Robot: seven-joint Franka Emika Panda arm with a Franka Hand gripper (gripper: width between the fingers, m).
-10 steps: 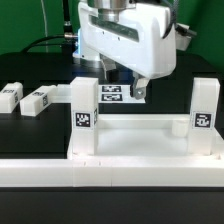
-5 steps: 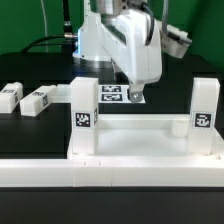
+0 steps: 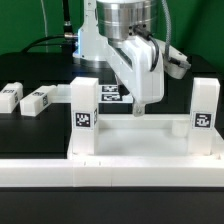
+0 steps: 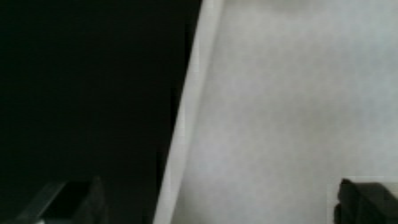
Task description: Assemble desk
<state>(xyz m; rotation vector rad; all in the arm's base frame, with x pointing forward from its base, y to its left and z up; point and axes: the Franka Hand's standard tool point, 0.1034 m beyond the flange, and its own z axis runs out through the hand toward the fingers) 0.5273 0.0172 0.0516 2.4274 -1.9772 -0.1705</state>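
Observation:
The desk's white panel [image 3: 140, 140] lies flat near the front, with two tag-marked legs standing upright on it, one [image 3: 84, 118] at the exterior view's left and one [image 3: 205, 114] at its right. Two more legs [image 3: 10, 97] [image 3: 38, 100] lie loose on the black table at the left. My gripper [image 3: 142, 106] points down between the upright legs, just above the panel's far rim. In the wrist view the gripper [image 4: 217, 205] is open, its dark fingers [image 4: 71, 200] far apart, with the panel's white surface [image 4: 285, 110] and its edge between them. It holds nothing.
The marker board [image 3: 112, 93] lies flat behind the panel, partly hidden by the arm. A long white border rail [image 3: 110, 178] runs along the front. Cables hang at the back left.
The arm has swung toward the exterior view's right and come down, so the fingertips moved from over the marker board to the panel's far rim. The jaws stayed open.

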